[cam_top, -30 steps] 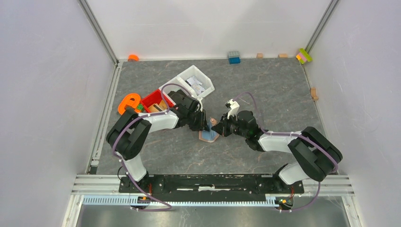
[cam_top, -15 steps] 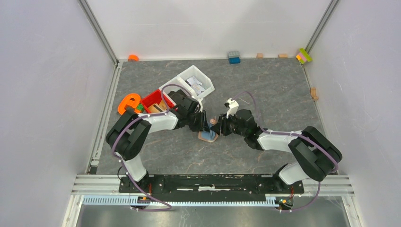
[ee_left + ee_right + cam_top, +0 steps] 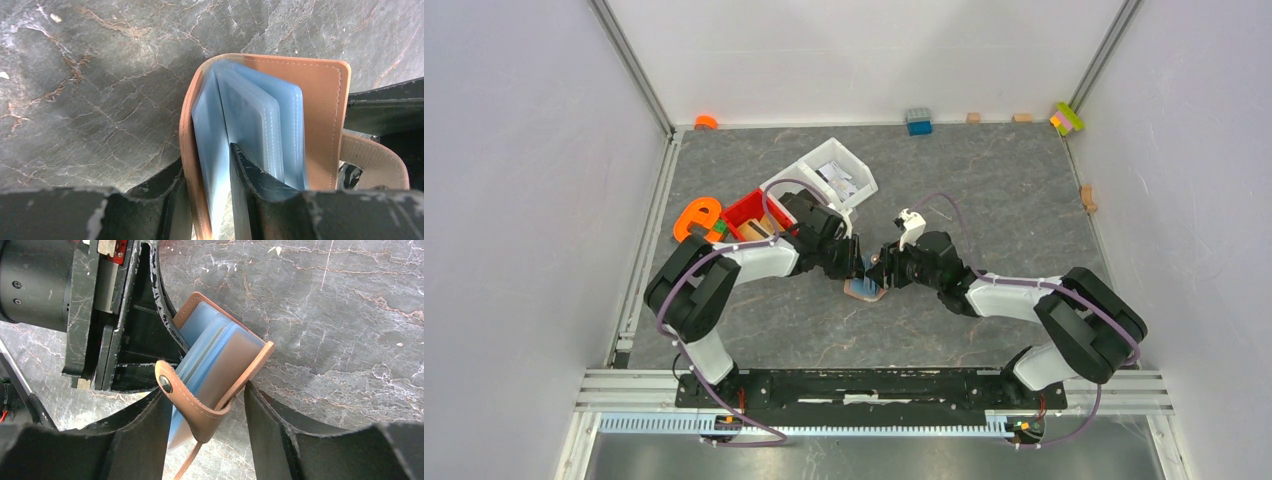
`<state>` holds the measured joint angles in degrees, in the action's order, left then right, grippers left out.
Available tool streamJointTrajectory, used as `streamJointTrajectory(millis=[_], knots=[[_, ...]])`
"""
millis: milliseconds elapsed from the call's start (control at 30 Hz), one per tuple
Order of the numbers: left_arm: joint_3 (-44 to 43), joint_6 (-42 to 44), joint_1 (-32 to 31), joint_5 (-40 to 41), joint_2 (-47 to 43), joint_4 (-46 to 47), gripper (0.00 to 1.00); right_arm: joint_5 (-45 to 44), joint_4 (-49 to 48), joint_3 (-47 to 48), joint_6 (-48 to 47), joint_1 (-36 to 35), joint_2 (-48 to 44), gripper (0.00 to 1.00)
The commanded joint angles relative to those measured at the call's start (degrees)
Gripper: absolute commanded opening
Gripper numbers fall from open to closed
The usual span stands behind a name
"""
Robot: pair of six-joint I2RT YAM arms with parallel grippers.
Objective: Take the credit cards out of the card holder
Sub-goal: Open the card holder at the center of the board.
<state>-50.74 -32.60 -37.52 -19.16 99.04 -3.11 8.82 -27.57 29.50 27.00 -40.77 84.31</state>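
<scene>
The card holder (image 3: pixel 864 289) is a tan-brown wallet standing open on edge on the table. My left gripper (image 3: pixel 206 157) is shut on one brown cover (image 3: pixel 320 115) and the pale blue leaf beside it. More pale blue leaves (image 3: pixel 260 115) fan out inside it; I cannot tell the credit cards from sleeves. From the other side, my right gripper (image 3: pixel 207 390) stands open. Its fingers straddle the closing tab (image 3: pixel 200 415) and the other cover (image 3: pixel 260 357). In the top view the left gripper (image 3: pixel 856 268) and the right gripper (image 3: pixel 882 272) meet over the holder.
A red bin (image 3: pixel 746 208) and a white bin (image 3: pixel 824 170) with packets sit just behind the left arm, with an orange piece (image 3: pixel 696 215) to their left. A blue block (image 3: pixel 918 121) and small blocks lie along the back wall, and a wooden block (image 3: pixel 1086 197) by the right wall.
My right gripper's jaws have spread from nearly shut to open, and it has moved a little left around the holder. The left gripper keeps its hold in the same place.
</scene>
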Motion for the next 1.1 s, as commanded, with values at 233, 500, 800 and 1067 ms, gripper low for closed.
streamJointTrajectory(millis=[233, 500, 800, 1067], knots=[[1.3, -0.5, -0.5, 0.4, -4.9, 2.2, 0.40, -2.7, 5.9, 1.4, -2.4, -0.9, -0.7, 0.59], [1.7, -0.9, -0.4, -1.4, -4.7, 2.9, 0.40, -3.4, 6.2, 1.6, -2.3, -0.8, -0.6, 0.32], [1.6, -1.0, -0.3, -1.8, -4.2, 2.9, 0.40, -4.5, 5.4, 0.5, -1.2, -0.4, -1.9, 0.00], [1.9, -1.9, 0.1, -5.5, -2.9, 7.0, 0.42, -0.2, 1.6, -1.9, 1.8, 2.4, -1.6, 0.00]])
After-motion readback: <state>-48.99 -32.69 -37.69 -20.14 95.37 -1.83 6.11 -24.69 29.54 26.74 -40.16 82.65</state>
